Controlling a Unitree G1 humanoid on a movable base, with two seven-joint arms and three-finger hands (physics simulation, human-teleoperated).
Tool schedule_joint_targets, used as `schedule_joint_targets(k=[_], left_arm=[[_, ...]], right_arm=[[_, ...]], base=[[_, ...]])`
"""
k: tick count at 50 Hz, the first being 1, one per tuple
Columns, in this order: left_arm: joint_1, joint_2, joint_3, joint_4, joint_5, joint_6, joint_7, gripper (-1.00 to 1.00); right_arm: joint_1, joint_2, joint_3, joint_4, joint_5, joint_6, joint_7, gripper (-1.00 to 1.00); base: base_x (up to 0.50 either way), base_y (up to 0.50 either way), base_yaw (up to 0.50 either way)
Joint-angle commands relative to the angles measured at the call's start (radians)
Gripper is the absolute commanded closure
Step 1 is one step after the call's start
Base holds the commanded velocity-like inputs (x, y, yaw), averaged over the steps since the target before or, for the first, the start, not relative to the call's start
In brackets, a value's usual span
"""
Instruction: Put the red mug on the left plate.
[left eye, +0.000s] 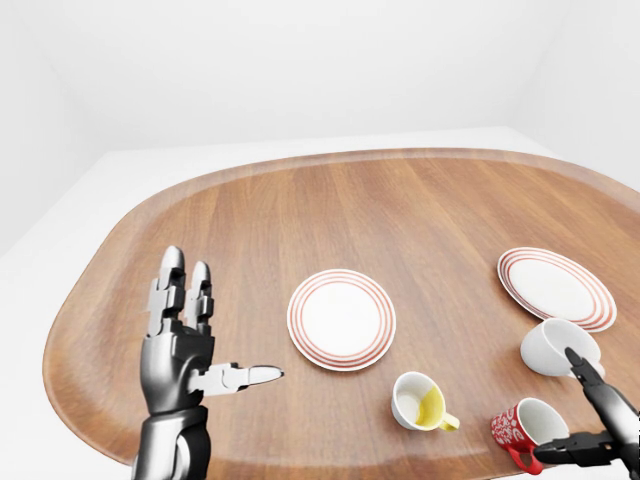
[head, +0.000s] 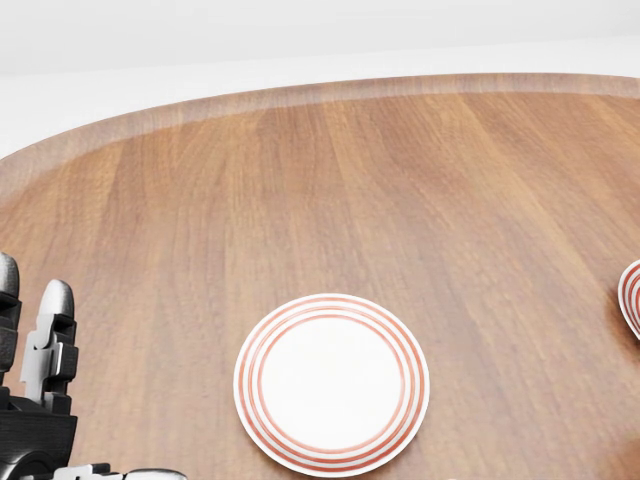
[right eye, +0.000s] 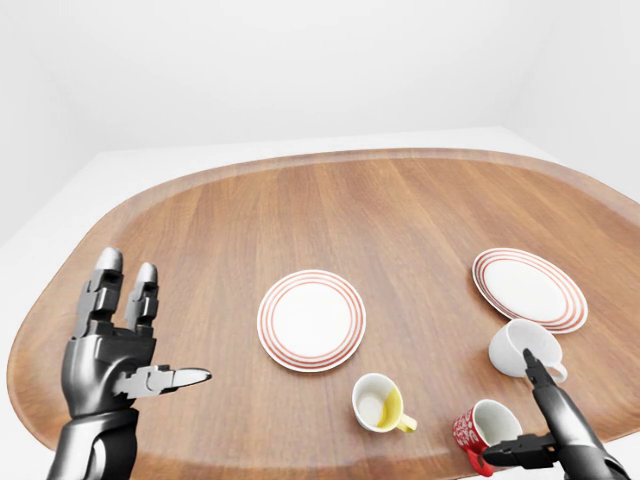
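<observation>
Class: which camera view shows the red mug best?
The left-eye view: the red mug shows whole, beside the right hand. The right-eye view shows it nearly as well, lower in the picture. The head view misses it entirely.

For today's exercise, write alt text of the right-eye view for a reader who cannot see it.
The right hand, fingers open, reaches around a red mug lying at the bottom right of a wooden table. Left of it lie a yellow-lined mug and the empty left plate; the left hand is raised open at the far left.

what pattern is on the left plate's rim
Concentric red rings around a plain white centre on the left plate; clearest in the head view.
</observation>
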Motion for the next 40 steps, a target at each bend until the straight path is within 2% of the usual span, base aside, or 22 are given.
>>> schedule_joint_targets(k=[1,18,27,28,30,40], left_arm=[[0.0,0.001,0.0,0.003,-0.001,0.0,0.001,-1.0],[-0.002,0.002,-0.002,0.005,0.002,0.0,0.001,-1.0],[0.002,0.001,-0.003,-0.001,0.001,0.0,0.002,-1.0],[0.002,0.001,-0.003,-0.001,0.002,0.0,0.002,-1.0],[0.002,0.001,-0.004,-0.001,0.002,0.0,0.002,-1.0],[0.002,0.0,-0.003,-0.001,0.002,0.0,0.001,-1.0]], right_arm=[[-0.016,-0.025,0.045,0.059,0.019,0.002,-0.037,-1.0],[-0.019,-0.047,0.077,0.121,0.054,-0.006,-0.07,-1.0],[-0.01,-0.046,0.079,0.142,0.062,-0.02,-0.076,-1.0],[-0.009,-0.046,0.08,0.143,0.06,-0.021,-0.077,-0.45],[-0.006,-0.044,0.082,0.141,0.059,-0.02,-0.073,1.0],[0.0,-0.041,0.087,0.157,0.058,-0.024,-0.068,1.0]], base=[[0.0,0.0,0.0],[0.0,0.0,0.0],[0.0,0.0,0.0],[0.0,0.0,0.0],[0.0,0.0,0.0],[0.0,0.0,0.0]])
